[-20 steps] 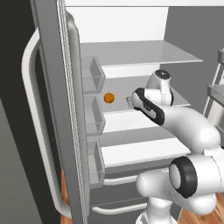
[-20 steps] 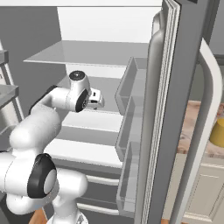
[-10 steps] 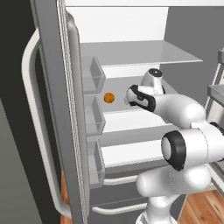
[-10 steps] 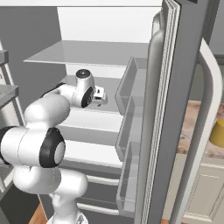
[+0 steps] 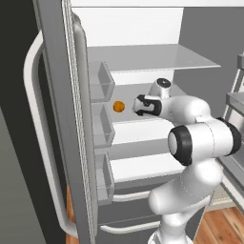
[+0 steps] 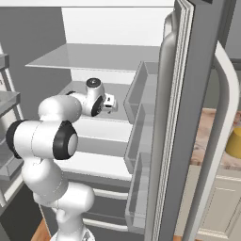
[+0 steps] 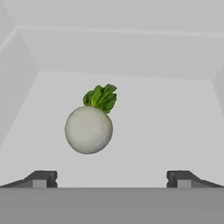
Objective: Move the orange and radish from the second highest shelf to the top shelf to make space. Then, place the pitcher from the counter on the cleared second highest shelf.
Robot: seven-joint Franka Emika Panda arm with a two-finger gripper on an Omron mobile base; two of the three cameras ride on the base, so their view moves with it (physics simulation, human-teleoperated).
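Here the radish sits just ahead of the wide-spread, empty gripper, seemingly untouched.

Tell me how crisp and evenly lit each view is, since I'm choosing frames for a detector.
Hand view: the radish looks soft-edged, flatly lit, no glare, open gripper tips blurry. Left base view: the orange is small but distinct under even light. Right base view: sharp enough, pitcher cropped at the edge.

White arm reaching into open fridge, gripper over second highest shelf, pitcher on counter
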